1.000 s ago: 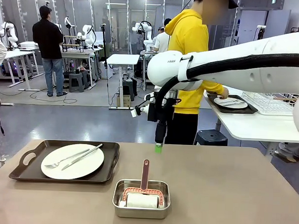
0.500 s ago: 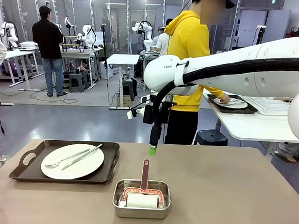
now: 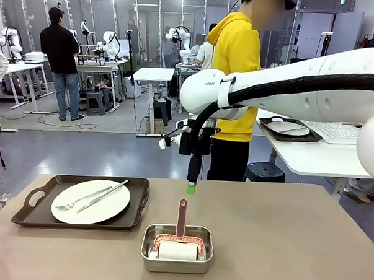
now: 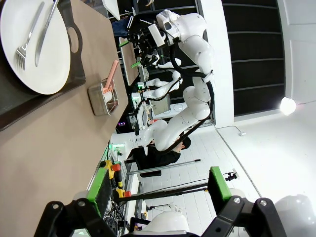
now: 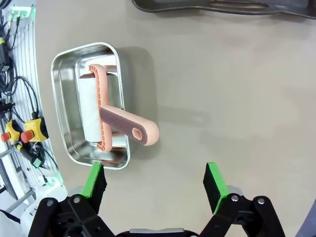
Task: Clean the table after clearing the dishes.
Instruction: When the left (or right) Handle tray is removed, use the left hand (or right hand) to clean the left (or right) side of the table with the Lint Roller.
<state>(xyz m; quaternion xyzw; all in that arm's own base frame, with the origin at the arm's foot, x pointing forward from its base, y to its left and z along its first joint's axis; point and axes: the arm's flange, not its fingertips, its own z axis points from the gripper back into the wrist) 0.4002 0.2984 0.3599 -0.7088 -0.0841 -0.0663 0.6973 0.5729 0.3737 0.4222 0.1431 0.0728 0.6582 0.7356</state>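
Though edge-on frontally, right hand [image 5: 155, 172] wide.

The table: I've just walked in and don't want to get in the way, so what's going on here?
The right gripper hangs open above the table, just beyond a steel pan holding a pink roller, and grips nothing. One tray with a plate and cutlery sits on the table's left side. A person in a yellow hoodie stands by the white side table, where a second tray with another plate rests. The left gripper is open and empty too.
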